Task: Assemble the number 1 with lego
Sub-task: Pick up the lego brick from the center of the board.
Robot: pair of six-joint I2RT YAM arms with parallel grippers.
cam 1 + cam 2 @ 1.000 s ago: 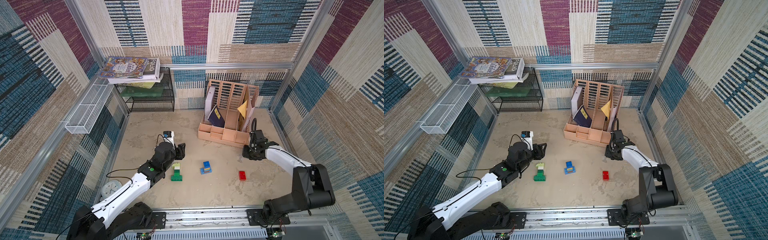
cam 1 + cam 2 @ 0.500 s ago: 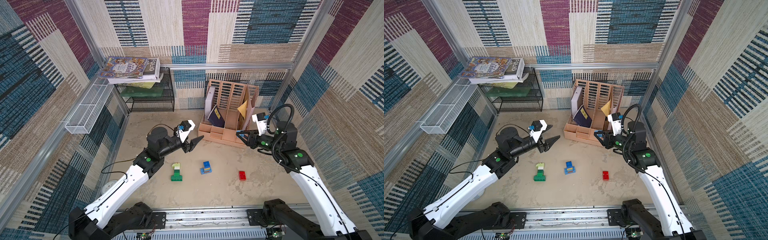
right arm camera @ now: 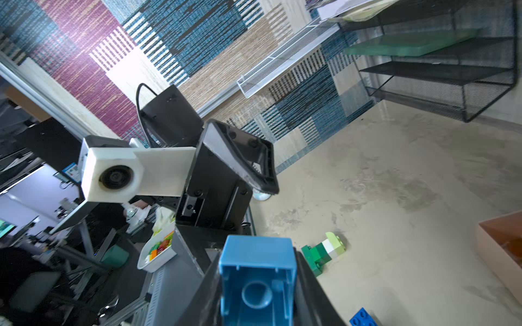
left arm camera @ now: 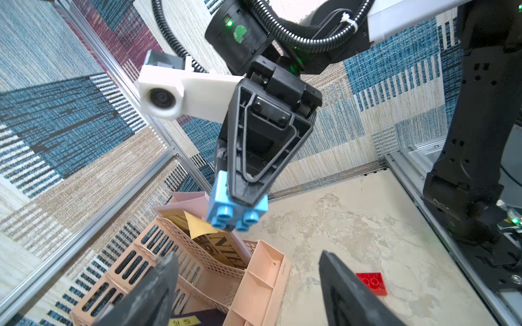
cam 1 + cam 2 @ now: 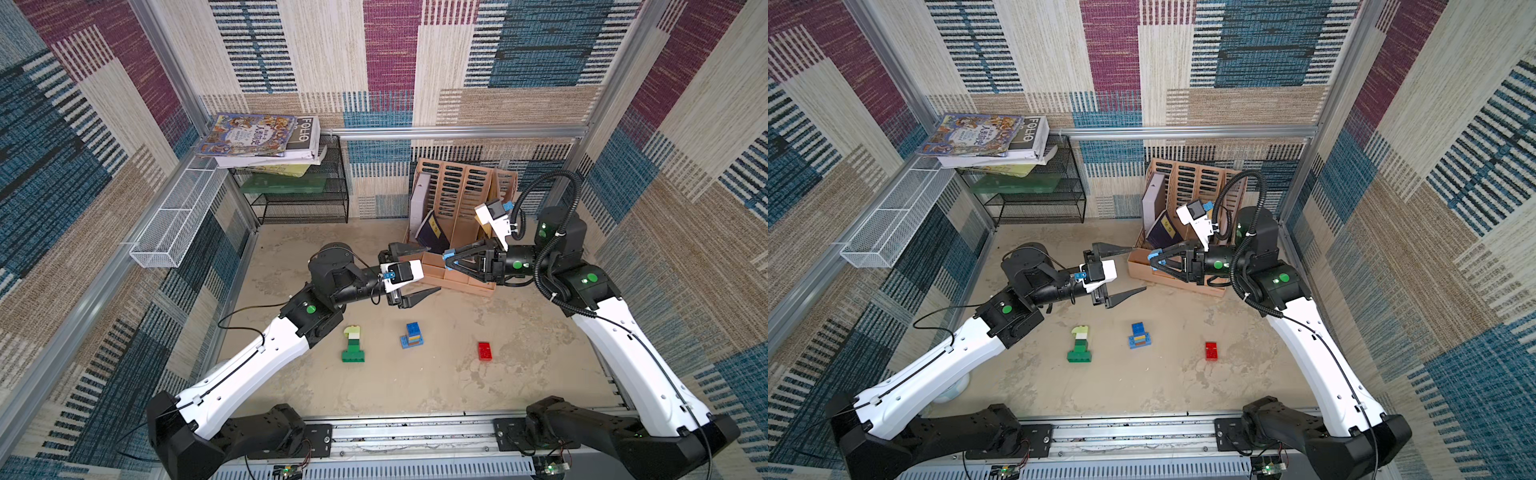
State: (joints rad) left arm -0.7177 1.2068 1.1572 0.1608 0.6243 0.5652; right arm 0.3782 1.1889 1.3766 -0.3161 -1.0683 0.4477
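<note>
My right gripper (image 5: 451,259) (image 5: 1156,259) is shut on a light blue lego brick (image 5: 447,254) (image 4: 236,210) (image 3: 258,279), held in the air in front of the organizer. My left gripper (image 5: 432,270) (image 5: 1138,268) (image 4: 247,255) faces it from a short gap, jaws wide open and empty. On the table lies a dark green, cream and lime lego piece (image 5: 353,345) (image 5: 1079,345) (image 3: 324,252) shaped like a 1. Right of it stand a blue, yellow and brown stack (image 5: 412,336) (image 5: 1139,336) and a red brick (image 5: 484,351) (image 5: 1211,351) (image 4: 371,283).
A peach file organizer (image 5: 457,208) with books stands at the back right, just behind both grippers. A black wire shelf (image 5: 299,203) with books and a white wire basket (image 5: 174,224) are at the back left. A white bin of bricks (image 3: 158,251) sits beyond the table's edge.
Both arms have lifted off the table and swung toward each other in mid-air. The left gripper's jaws have spread wider. The right gripper carries the light blue brick.
</note>
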